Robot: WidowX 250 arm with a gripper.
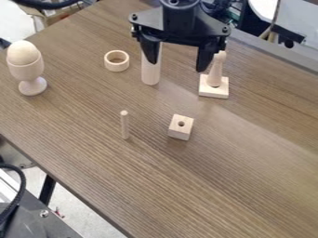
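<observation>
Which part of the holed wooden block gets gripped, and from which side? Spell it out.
Grip the wooden block by two opposite upright sides, coming straight down with the hand open. The sides in view are flat and the hole is on top, so they should hold firmly.

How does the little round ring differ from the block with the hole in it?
The wooden ring is round, while the wooden block has flat sides and corners. The ring is mostly opening with a thin wall; the block is chunky, with just a small hole in its top. Both are pale and rest on the brown table.
</observation>
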